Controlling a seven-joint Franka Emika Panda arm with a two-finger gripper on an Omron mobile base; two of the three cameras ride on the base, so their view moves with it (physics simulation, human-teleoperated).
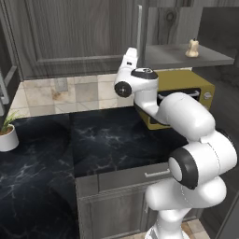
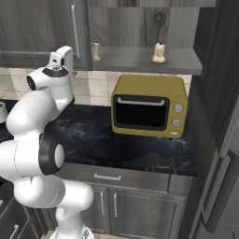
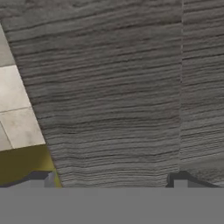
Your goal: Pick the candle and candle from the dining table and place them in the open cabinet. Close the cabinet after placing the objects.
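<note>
The cabinet (image 2: 140, 60) stands open above the microwave, with its flat grey shelf (image 1: 182, 57) in front. Two cream candles stand upright on the shelf: one at its left end (image 2: 95, 51) and one toward the right (image 2: 158, 52). The right candle (image 1: 192, 48) also shows from the other side. My gripper (image 3: 111, 181) is open with nothing between its fingers, and its dark fingertips (image 3: 43, 179) point at a grey wood-grain door panel (image 3: 122, 87) close ahead. The hand (image 1: 131, 55) is raised at the cabinet's left edge, left of both candles. The dining table is out of view.
A yellow microwave (image 2: 149, 105) sits on the black marbled counter (image 1: 107, 140) right under the open shelf. A slim door handle (image 2: 74, 30) hangs just right of my hand. A small potted plant (image 1: 7, 135) stands at the counter's far left. Drawers and doors run below the counter.
</note>
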